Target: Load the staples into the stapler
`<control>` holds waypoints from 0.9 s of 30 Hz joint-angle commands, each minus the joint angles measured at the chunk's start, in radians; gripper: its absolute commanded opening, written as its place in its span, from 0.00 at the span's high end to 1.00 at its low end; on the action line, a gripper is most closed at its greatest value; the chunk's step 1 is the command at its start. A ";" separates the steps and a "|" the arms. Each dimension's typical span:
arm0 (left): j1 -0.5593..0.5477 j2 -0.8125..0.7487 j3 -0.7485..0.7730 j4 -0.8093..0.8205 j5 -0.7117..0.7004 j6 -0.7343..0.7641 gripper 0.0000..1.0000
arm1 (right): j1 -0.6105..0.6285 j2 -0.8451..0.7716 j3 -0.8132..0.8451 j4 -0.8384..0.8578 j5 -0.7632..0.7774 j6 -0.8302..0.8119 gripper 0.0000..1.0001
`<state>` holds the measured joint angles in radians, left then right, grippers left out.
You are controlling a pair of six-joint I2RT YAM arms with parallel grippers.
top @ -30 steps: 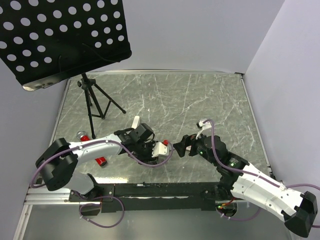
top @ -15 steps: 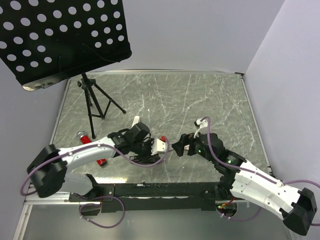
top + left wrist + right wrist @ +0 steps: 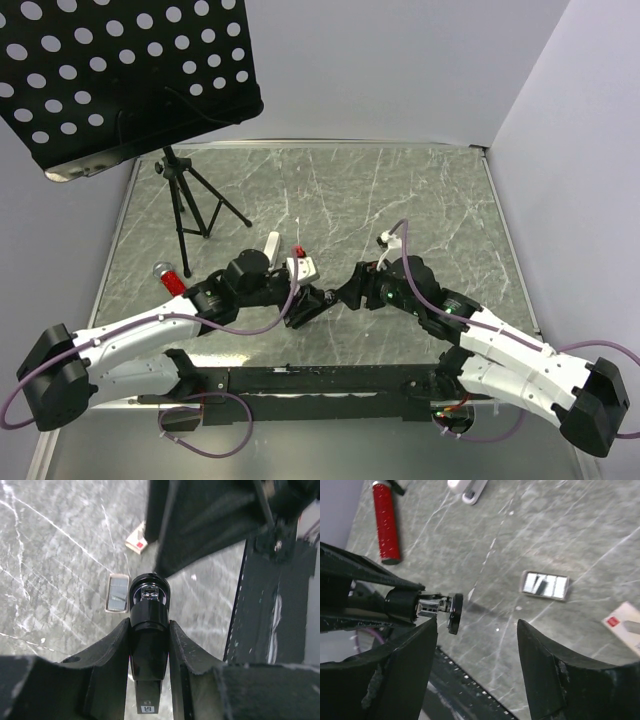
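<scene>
My left gripper (image 3: 148,625) is shut on a black stapler (image 3: 148,645), gripping its sides. The stapler's front end (image 3: 150,592) points away, with its metal tray showing. The staples lie on the marble beyond it: a pale box with red print (image 3: 137,542) and a greyish see-through rectangle (image 3: 118,593). My right gripper (image 3: 477,630) is open; the stapler's pushed-out tray and round black cap (image 3: 454,613) sit just off its left finger (image 3: 405,665). The rectangle (image 3: 545,585) and the box (image 3: 624,624) lie farther off. From above, both grippers (image 3: 305,300) (image 3: 345,292) meet at the table's middle front.
A red cylinder (image 3: 385,522) and a white stapler (image 3: 467,487) lie on the left part of the table; the white stapler (image 3: 272,244) shows from above too. A tripod (image 3: 185,205) with a perforated black board (image 3: 120,70) stands at the back left. A black rail (image 3: 320,380) runs along the near edge.
The left arm has stretched out and risen, turning its wrist with the stapler held. The right gripper has moved left toward it and its jaws have narrowed.
</scene>
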<state>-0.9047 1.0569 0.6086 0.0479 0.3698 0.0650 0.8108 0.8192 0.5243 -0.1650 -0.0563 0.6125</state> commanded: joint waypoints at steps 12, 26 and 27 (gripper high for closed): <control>-0.006 -0.074 -0.026 0.282 -0.006 -0.174 0.99 | -0.005 0.064 0.029 0.084 -0.070 0.159 0.43; -0.030 -0.070 0.022 0.270 0.034 -0.139 0.99 | -0.010 0.054 0.029 0.096 0.018 0.217 0.77; -0.030 -0.080 0.022 0.271 0.029 -0.136 0.99 | -0.013 0.043 0.028 0.097 0.019 0.225 0.81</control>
<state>-0.9150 1.0161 0.5636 0.2054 0.3332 -0.0788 0.8146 0.8848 0.5270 -0.0807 -0.1394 0.8185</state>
